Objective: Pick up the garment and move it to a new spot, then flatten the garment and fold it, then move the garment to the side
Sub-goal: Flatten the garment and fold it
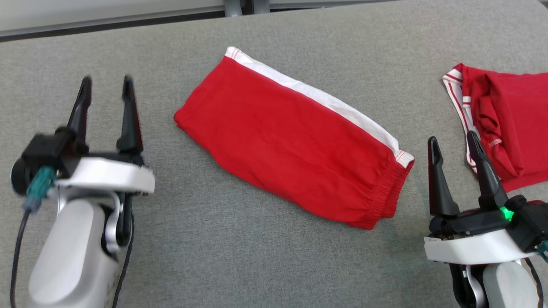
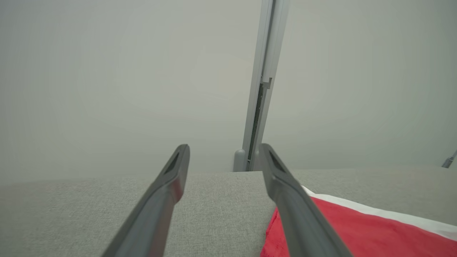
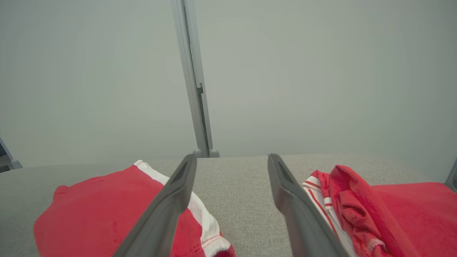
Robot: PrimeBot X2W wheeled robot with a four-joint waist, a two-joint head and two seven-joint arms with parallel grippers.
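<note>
1. The left claw (image 1: 107, 79) was noted at the lower left of the head view. Its two dark fingers were spread apart and nothing was held between them.
2. The left forearm (image 1: 72, 252), pale and rounded, was seen rising from the bottom edge. The fingers were pointed away from the robot over bare grey worktop (image 1: 257, 256).
3. The right claw (image 1: 451, 137) was noted at the lower right, likewise spread and empty. Its fingers were leaned slightly toward the robot's left.
4. In both wrist views the fingers were seen aimed low across the worktop toward a pale wall with an upright post (image 2: 260, 89).
5. The garment (image 1: 291, 141), red shorts with a white side stripe, was found folded into an oblong. It was laid slantwise at mid-worktop between the two claws and touched by neither. Its gathered waistband end was turned toward the right claw.
6. A second red garment (image 1: 509, 119) with striped trim was seen bunched at the right edge, just beside the right claw's outer finger. Whether it was touched could not be told.
</note>
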